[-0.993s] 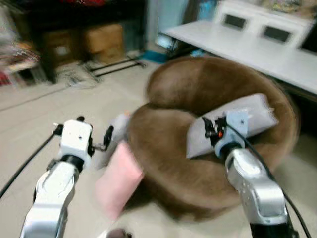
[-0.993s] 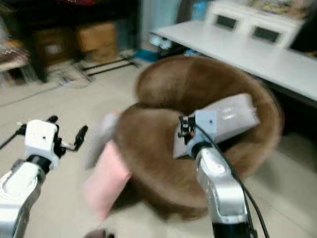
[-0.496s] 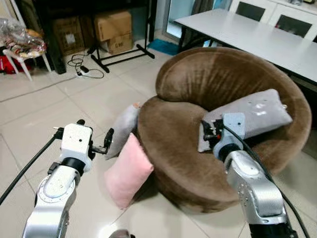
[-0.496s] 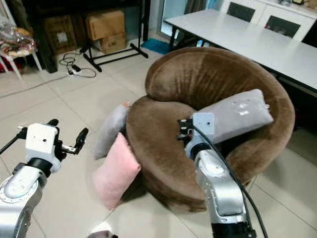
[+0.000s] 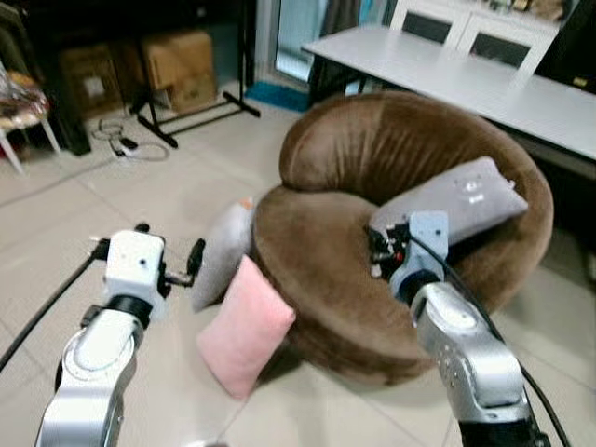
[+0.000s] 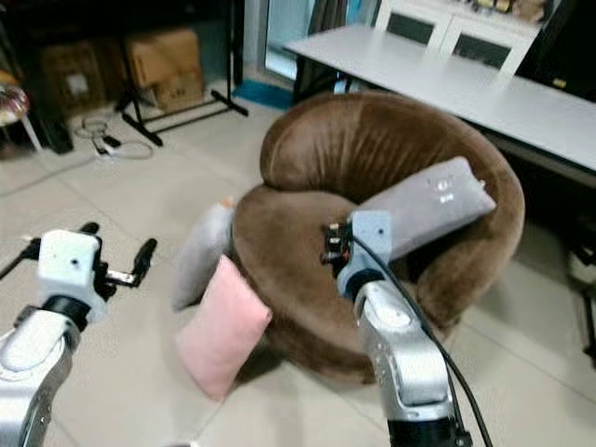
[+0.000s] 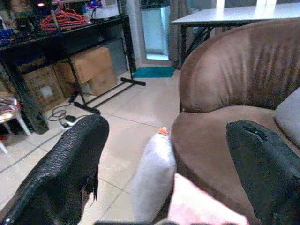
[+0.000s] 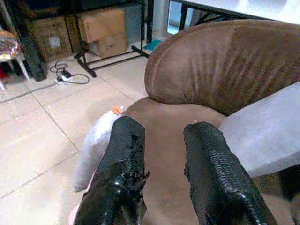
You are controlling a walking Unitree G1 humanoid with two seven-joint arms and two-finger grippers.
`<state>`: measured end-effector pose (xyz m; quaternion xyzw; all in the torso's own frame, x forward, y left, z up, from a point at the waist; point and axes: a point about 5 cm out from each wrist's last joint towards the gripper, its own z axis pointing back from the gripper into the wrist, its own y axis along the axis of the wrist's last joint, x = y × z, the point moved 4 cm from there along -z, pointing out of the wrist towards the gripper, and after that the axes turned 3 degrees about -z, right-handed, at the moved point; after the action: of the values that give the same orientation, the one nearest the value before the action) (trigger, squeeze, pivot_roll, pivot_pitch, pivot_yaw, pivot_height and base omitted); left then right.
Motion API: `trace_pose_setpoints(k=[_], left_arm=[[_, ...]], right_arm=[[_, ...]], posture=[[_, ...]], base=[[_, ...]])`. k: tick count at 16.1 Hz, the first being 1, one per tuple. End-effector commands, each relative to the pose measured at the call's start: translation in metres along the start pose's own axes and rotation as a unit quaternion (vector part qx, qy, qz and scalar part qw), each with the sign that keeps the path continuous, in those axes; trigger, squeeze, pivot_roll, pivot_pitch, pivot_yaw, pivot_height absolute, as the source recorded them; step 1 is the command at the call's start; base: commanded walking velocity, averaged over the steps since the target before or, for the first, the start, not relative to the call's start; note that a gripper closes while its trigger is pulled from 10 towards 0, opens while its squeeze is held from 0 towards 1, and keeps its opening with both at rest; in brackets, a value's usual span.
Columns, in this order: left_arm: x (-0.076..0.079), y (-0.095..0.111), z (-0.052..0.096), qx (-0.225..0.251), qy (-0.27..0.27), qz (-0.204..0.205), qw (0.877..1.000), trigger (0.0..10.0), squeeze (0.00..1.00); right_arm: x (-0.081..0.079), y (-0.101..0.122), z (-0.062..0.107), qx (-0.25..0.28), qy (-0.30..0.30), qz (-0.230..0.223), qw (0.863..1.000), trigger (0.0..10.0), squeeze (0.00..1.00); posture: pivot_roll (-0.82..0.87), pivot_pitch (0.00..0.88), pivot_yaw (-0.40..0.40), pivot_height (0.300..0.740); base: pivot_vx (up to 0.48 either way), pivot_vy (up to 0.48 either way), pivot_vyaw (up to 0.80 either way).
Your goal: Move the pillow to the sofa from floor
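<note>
**Leaning pillows at the sofa's foot, both claws empty**

Hanging in the lower left of the left eye view, the left claw [image 5: 177,270] has its black fingers [image 7: 61,176] spread wide, with nothing between them. The right claw [image 6: 329,244] sits near the middle of the frame, over the sofa seat; its fingers [image 8: 119,173] stand slightly parted and hold nothing. Just beyond the left claw, a pink pillow [image 5: 244,326] stands on the tiled floor [image 5: 140,196], leaning against the front of the round brown sofa [image 5: 372,168]. A grey pillow [image 5: 222,253] leans on the sofa's edge right behind it. A larger grey cushion [image 5: 456,200] lies on the seat at centre right. Farther back, a white bench [image 5: 466,79] crosses the upper right, and cardboard boxes [image 5: 177,65] sit at upper left.
</note>
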<state>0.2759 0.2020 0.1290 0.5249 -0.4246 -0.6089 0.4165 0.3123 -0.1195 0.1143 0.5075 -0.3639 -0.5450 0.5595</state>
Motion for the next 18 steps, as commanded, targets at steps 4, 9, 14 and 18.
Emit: trace_pose_setpoints(k=[4,9,14,18], left_arm=[[0.007,0.003,-0.003,0.004,-0.011,0.003,1.0,10.0,0.0],[0.0,0.008,-0.006,0.016,0.005,0.013,1.0,10.0,0.0],[0.0,0.009,-0.006,0.017,0.004,0.012,1.0,10.0,0.0],[-0.004,0.008,-0.007,0.016,0.012,0.006,1.0,10.0,0.0]], right_arm=[[0.009,0.003,0.002,0.001,-0.011,0.008,1.0,10.0,0.0],[-0.002,0.002,0.003,0.0,0.018,0.022,1.0,10.0,0.0],[0.003,0.001,0.002,-0.003,-0.004,0.018,1.0,10.0,0.0],[0.015,0.001,0.0,-0.005,-0.035,0.021,0.999,10.0,0.0]], posture=[[0.04,0.0,-0.071,0.74],[0.04,0.0,-0.066,0.74],[0.04,0.0,-0.064,0.74],[0.04,0.0,-0.068,0.74]], base=[[0.0,0.352,0.0],[0.05,0.0,0.8],[0.283,0.0,0.6],[0.294,0.0,0.0]])
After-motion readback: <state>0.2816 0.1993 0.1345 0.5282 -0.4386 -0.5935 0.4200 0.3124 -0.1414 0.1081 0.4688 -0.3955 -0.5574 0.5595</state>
